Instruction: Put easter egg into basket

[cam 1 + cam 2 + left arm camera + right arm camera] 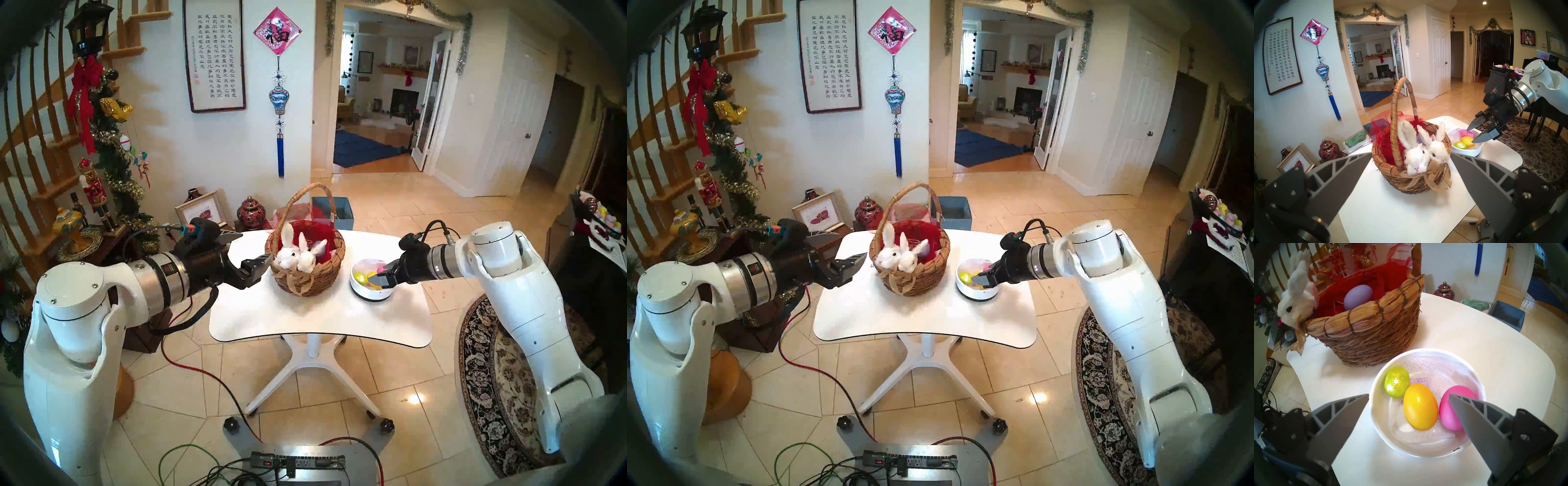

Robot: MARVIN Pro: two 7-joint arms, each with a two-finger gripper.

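Both tools gape empty — right tool (1408, 396) over three eggs, one egg (1358, 297) in basket (1373, 338).

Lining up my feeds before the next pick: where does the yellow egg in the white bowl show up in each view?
Head stereo left: yellow egg right of centre, mostly hidden behind the right gripper.
Head stereo right: right of centre, again partly covered.
Left wrist: right of centre, under the gripper's lower finger.
Right wrist: lower centre, between the glitter green and pink eggs.
Shared landmark: the wicker basket beside the white bowl.
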